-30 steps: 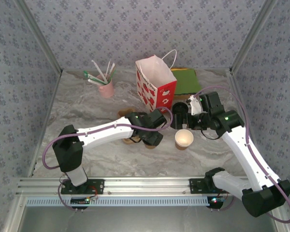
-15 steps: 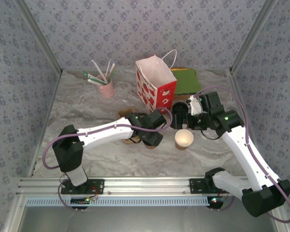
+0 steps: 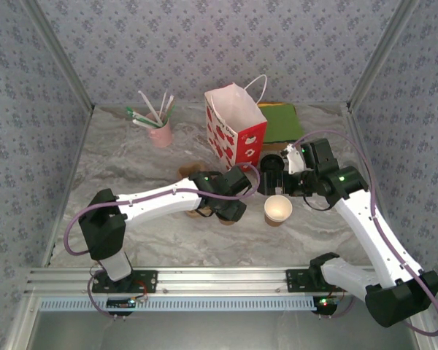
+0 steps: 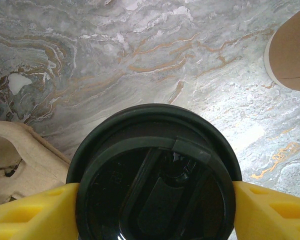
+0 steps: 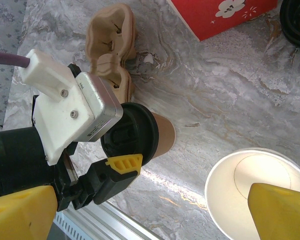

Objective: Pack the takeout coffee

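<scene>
Takeout coffee (image 4: 155, 165) (brown paper cup, black lid): you will find it near the middle of the marbled table (image 3: 131, 175), on the near side of the red-and-white paper bag (image 3: 236, 135) and to the left of the lidless cup (image 3: 277, 210). From above it is largely hidden beneath your left arm's wrist. Left gripper (image 4: 155, 210): set over the lid end of the coffee, its yellow fingers (image 4: 35, 215) one on each side of the lid's rim and touching it, so the jaws stand fairly wide yet are closed upon the lid. In the right wrist view you can see one yellow fingertip against the lid's edge, with the brown cup wall running away beyond it. The cup's base rests on the table. Pulp cup carrier (image 5: 112, 40): tan, moulded, lying just beside the coffee on its left; touching or merely close cannot be told. Right gripper (image 5: 150, 212): jaws spread as wide as they go, holding nothing, hovering near the lidless cup, whose pale inside shows right beside one of its fingers. Black round piece (image 3: 271, 164): on the table between the bag's near corner and your right wrist. Pink cup of straws (image 3: 159, 133): at the back left, well apart from the coffee. Green flat item (image 3: 281, 120): behind the bag at the back right, partly hidden by it.
</scene>
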You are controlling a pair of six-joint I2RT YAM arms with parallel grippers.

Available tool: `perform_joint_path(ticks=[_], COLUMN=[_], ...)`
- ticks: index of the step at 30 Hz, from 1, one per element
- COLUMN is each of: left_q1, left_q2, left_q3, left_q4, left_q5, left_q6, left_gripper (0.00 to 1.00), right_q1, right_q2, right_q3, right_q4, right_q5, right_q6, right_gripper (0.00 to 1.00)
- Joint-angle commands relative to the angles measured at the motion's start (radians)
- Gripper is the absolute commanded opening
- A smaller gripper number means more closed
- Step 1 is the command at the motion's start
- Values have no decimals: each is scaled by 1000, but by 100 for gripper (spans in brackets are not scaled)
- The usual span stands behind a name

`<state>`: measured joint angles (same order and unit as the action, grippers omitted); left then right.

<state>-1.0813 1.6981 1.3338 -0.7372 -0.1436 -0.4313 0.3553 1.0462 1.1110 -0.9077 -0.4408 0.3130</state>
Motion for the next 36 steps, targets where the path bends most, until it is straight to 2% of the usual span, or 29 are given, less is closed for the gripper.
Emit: perform_joint_path(ticks=[1, 15, 16, 21, 26, 31, 34, 36], left_q1=[-12, -8, -6, 33, 123, 198, 227, 239], left_q2=[-8, -81, -88, -151, -245, -308, -320, -321], left_q3=[2, 70, 70, 49, -47, -154, -204, -227], left_q4=[-46, -47, -44, -26, 27, 94, 131, 154], left_q5=[9, 6, 13, 36, 133, 225, 281, 309], left_q6=[-6, -27, -30, -84, -171, -241, -266, -277], left_gripper=[77, 94, 99, 96, 87, 77, 71, 68], right_q1=[-3, 4, 6, 36, 106, 166, 210, 234], right_q2=[2, 13, 15, 40, 86, 160, 207, 238], right_q3=[-7, 0, 2, 10, 19, 31, 43, 48], right_q4=[10, 18, 21, 30, 47, 82, 89, 90], right_q5=[-6, -7, -7, 4, 30, 34, 47, 63], right_q6=[-3, -3, -1, 5, 10, 31, 35, 41], right_gripper=[100, 100, 100, 100, 86, 61, 52, 49])
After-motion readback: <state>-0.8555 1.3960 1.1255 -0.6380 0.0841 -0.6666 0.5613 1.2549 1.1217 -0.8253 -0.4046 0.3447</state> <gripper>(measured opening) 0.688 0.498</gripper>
